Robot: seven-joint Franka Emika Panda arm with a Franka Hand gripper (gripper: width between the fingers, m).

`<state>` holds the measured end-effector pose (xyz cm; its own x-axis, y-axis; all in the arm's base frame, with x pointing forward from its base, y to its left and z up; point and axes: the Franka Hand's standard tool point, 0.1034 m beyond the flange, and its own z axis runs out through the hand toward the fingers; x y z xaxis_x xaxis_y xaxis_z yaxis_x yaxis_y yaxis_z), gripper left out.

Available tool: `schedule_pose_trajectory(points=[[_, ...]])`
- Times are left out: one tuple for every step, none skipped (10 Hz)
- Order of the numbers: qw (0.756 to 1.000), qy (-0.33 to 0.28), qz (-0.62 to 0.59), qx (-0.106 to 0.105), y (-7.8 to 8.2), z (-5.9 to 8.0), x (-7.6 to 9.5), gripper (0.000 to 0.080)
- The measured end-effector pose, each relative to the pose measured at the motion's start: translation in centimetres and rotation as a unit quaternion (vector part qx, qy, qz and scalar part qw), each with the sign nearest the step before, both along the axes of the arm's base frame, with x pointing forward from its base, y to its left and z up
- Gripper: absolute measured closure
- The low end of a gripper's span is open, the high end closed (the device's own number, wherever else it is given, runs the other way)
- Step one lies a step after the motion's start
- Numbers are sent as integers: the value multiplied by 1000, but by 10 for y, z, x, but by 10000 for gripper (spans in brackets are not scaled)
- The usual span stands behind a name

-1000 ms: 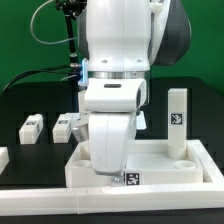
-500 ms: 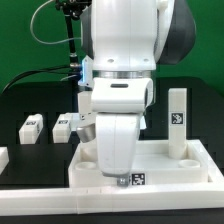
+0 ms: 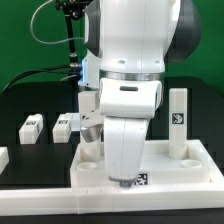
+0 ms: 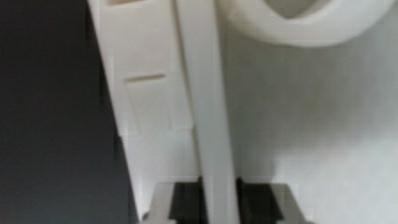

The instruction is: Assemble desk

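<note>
The white tray-like tabletop [image 3: 192,166] lies at the front of the table. One white tagged leg [image 3: 177,118] stands upright in its far corner on the exterior view's right. My gripper [image 3: 128,180] points down at the tabletop's front rim, mostly hidden by the hand. In the wrist view the rim wall [image 4: 208,110] runs between my dark fingers [image 4: 254,205], which press on both sides of it; the gripper [image 4: 214,206] is shut on it. A round corner socket [image 4: 294,22] shows past the rim.
Two loose white tagged legs [image 3: 32,127] [image 3: 64,126] lie on the black table at the exterior view's left. Another white part [image 3: 3,158] shows at the left edge. Black cables hang behind the arm.
The arm and hand have shifted toward the exterior view's right along the front rim. The small tag under the hand has moved right with them. The upright leg has stayed put.
</note>
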<state>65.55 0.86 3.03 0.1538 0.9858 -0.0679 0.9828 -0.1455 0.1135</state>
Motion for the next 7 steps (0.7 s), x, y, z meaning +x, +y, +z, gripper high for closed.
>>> schedule_pose_trajectory(points=[[1000, 1, -1, 0, -1, -1, -1, 729], [1000, 1, -1, 0, -1, 0, -1, 729], [1000, 1, -1, 0, -2, -1, -1, 529], [1000, 1, -1, 0, -2, -1, -1, 394], [1000, 1, -2, 0, -2, -1, -1, 394], [1000, 2, -2, 0, -2, -1, -1, 216], [1000, 2, -2, 0, -2, -1, -1, 170]])
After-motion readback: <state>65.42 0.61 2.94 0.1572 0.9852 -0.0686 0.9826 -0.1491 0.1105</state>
